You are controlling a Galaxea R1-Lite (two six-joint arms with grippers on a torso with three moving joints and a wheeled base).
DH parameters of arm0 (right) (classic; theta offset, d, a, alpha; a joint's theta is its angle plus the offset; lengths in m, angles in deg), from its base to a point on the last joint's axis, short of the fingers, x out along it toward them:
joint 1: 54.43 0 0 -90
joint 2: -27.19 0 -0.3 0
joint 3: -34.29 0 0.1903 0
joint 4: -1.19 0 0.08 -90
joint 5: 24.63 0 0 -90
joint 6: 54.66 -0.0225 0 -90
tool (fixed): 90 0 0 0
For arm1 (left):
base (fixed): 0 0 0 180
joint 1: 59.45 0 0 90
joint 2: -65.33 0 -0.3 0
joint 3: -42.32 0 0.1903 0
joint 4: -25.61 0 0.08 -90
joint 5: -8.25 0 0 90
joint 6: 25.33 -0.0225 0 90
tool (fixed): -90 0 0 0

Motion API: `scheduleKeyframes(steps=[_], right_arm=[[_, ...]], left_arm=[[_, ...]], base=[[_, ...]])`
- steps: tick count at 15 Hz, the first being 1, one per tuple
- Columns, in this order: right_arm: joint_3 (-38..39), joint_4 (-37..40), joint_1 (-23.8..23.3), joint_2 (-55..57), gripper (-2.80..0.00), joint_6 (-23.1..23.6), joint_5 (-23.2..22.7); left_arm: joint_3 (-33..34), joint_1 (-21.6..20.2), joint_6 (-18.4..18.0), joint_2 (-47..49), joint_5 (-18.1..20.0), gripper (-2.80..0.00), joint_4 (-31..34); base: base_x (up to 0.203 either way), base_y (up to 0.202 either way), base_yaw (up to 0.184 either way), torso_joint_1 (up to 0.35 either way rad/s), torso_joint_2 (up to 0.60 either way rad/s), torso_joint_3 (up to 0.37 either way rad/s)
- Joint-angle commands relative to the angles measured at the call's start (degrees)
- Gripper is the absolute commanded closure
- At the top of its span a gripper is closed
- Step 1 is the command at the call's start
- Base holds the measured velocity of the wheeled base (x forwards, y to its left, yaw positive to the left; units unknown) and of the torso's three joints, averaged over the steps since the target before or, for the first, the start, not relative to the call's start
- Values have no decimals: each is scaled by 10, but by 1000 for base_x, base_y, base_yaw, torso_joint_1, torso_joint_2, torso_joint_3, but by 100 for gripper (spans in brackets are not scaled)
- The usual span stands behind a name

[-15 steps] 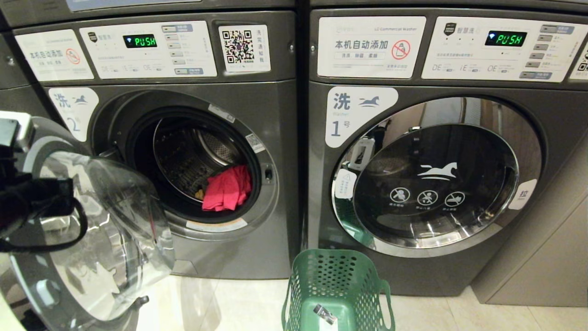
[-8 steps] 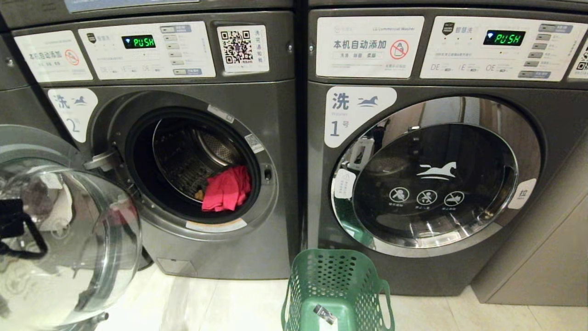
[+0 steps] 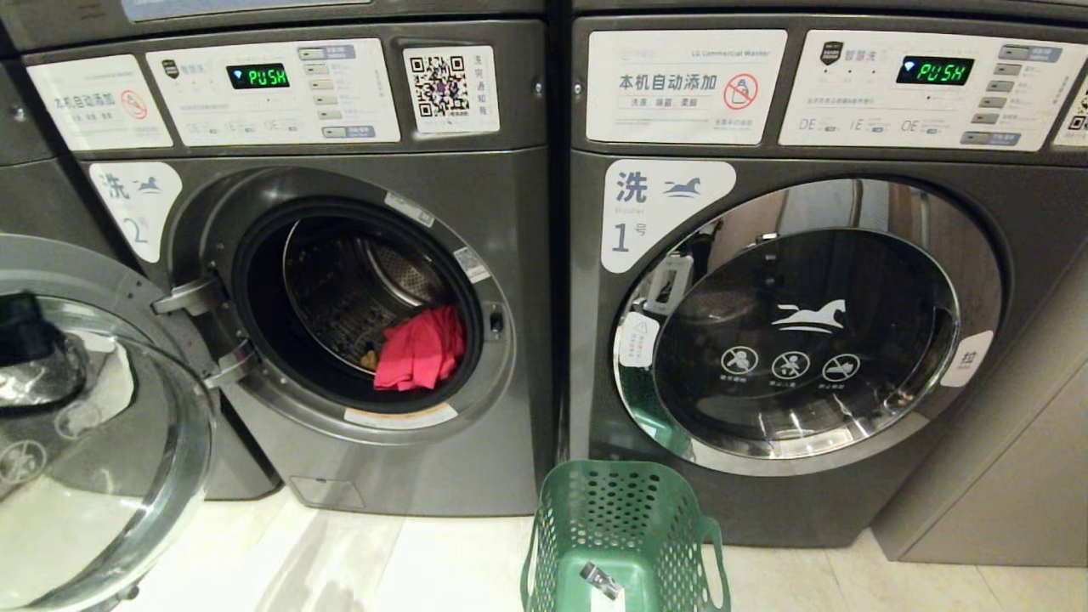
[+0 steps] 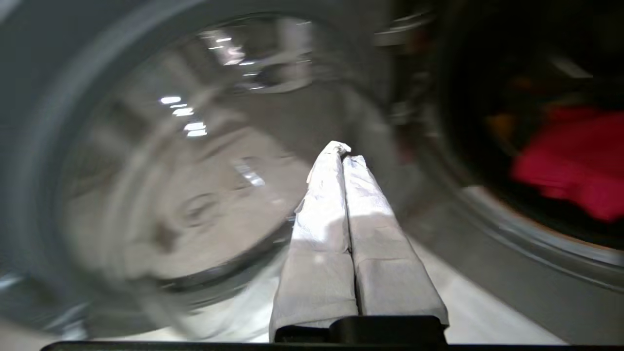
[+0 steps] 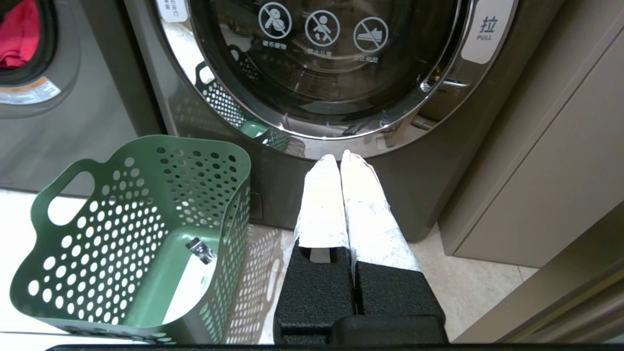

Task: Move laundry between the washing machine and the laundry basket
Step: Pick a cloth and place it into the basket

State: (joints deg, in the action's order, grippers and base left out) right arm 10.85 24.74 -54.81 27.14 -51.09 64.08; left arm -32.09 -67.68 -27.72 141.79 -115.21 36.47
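Observation:
The washing machine (image 3: 518,221) labelled 2 stands with its round glass door (image 3: 102,263) swung wide open to the left. Laundry lies low in the drum: a bright red garment (image 3: 421,347) with a small yellow-orange bit (image 3: 369,359) beside it. In the left wrist view, my left gripper (image 4: 341,151) is shut and empty, in front of the door glass, with the red garment (image 4: 575,156) off to one side. The green laundry basket (image 3: 625,489) stands on the floor and holds only a label. My right gripper (image 5: 340,157) is shut and empty beside the basket (image 5: 146,146).
The machine labelled 1 (image 3: 790,340) is closed, right behind the basket. A beige cabinet (image 3: 1003,476) stands at the right. The open door takes up the lower left, with a dark part of my left arm (image 3: 25,336) in front of its glass.
The door of machine 2 has swung further open to the left. My left arm has drawn back leftward with it and now shows only at the picture's edge.

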Motion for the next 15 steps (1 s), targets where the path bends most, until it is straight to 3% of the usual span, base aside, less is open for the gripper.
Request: scheduleKeyframes(steps=[1,2,3,5,8,13,15], right_arm=[[0,0,0,0,0,0,0],[0,0,0,0,0,0,0],[1,0,0,0,0,0,0],[0,0,0,0,0,0,0],[0,0,0,0,0,0,0],[0,0,0,0,0,0,0],[1,0,0,0,0,0,0]], left_arm=[[-8,-7,20,-1,184,0,-3],[-9,-9,50,-4,258,0,-6],[5,-4,67,-13,291,0,-8],[50,37,73,-61,296,0,-5],[181,92,73,-183,287,0,-3],[428,108,28,-447,284,0,-11],[490,110,10,-541,284,0,16]], base=[[0,0,0,0,0,0],[0,0,0,0,0,0],[0,0,0,0,0,0],[0,0,0,0,0,0],[0,0,0,0,0,0],[0,0,0,0,0,0],[0,0,0,0,0,0]])
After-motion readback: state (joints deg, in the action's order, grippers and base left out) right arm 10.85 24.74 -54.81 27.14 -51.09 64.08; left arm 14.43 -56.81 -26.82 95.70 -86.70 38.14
